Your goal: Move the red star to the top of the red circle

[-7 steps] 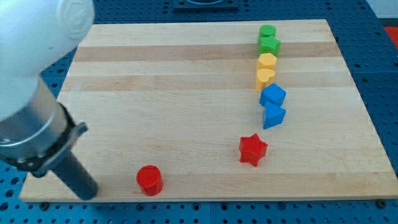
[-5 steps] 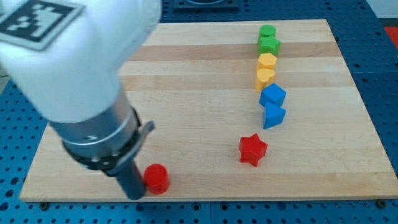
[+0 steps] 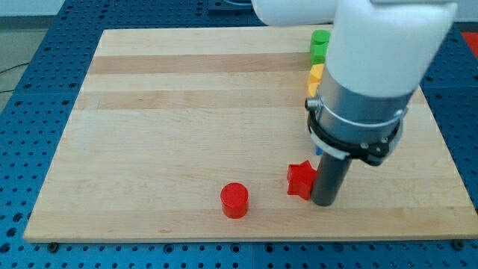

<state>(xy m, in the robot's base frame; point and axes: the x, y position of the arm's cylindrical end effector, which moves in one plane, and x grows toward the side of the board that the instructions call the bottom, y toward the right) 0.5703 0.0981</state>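
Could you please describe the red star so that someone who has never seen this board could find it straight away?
Start at the wooden board and go to its bottom edge, right of the middle. There my tip stands, and the red star lies right against its left side. The only other red block, the red circle, is round and sits further left.

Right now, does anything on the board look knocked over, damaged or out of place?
Nothing stands out. The red circle and red star sit flat and intact near the view's bottom, my tip just right of the star. The arm hides most of the other blocks.
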